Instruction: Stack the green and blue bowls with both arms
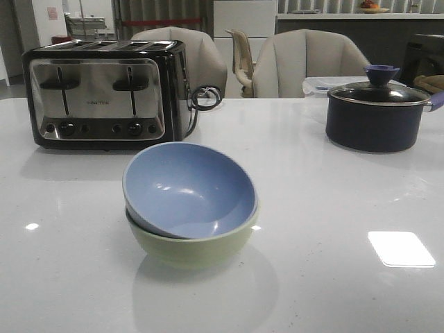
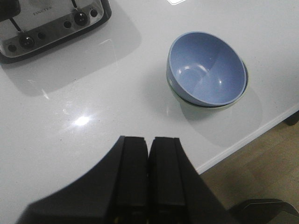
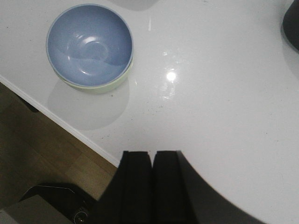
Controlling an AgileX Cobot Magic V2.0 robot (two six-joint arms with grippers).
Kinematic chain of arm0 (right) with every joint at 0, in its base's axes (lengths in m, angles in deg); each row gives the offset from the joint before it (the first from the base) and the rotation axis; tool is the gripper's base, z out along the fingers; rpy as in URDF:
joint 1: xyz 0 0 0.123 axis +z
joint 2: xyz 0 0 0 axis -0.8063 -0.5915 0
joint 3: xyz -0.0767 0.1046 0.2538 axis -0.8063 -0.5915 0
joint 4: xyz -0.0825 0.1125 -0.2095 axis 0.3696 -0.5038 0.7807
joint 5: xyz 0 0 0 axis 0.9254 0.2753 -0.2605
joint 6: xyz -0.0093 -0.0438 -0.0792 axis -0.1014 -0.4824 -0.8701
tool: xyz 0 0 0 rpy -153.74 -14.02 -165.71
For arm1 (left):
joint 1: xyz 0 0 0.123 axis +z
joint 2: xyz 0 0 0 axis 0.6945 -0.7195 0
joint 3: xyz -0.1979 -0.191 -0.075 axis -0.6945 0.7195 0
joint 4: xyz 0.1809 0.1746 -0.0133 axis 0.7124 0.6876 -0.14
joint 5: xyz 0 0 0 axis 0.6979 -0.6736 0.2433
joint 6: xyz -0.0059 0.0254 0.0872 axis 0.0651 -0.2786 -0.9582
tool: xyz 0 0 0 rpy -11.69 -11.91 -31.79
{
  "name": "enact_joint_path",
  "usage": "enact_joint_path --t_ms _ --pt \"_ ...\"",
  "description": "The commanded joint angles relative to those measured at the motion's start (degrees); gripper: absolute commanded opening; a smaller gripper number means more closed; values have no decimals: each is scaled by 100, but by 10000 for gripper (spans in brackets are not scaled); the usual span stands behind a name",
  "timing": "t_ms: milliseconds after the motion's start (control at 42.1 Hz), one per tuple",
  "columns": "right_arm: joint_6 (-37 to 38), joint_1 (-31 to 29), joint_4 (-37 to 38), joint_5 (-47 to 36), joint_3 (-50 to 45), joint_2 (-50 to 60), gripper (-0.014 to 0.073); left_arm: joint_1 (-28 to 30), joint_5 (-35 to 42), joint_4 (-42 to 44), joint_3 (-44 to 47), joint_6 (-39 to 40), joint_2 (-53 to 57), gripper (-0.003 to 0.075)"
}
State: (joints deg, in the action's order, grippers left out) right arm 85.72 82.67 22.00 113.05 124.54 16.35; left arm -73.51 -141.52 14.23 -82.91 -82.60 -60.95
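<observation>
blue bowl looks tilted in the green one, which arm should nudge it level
Left, narrowly. The blue bowl rides high on the robot's left side of the green bowl. Both sets of fingers, left nearly shut and right about half open, are clear.

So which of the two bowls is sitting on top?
The blue bowl is on top, nested slightly tilted inside the pale green bowl, which rests on the white table with only its rim and lower outside showing.
</observation>
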Motion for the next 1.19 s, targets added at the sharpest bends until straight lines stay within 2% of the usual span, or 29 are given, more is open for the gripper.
enact_joint_path --t_ms 0,48,214,333,428,642,761,1165 --pt "24 -21 61 -367 146 9 36 -29 507 -44 -90 63 100 98" --pt "24 -21 61 -367 146 9 36 273 676 221 112 -283 334 98" --pt "24 -21 61 -367 146 9 36 1882 2013 366 1593 -284 1600 98" --pt "24 -21 61 -367 146 9 36 2438 2513 289 2383 -284 2518 98" --pt "24 -21 61 -367 146 9 36 2732 3363 47 3057 -284 3072 99" --pt "24 -21 61 -367 146 9 36 2827 5089 -741 4358 -284 3768 98" --pt "24 -21 61 -367 146 9 36 2799 5762 -793 4756 -284 3934 99" --pt "24 -21 61 -339 146 9 36 2594 5786 -752 4744 -284 3912 98"
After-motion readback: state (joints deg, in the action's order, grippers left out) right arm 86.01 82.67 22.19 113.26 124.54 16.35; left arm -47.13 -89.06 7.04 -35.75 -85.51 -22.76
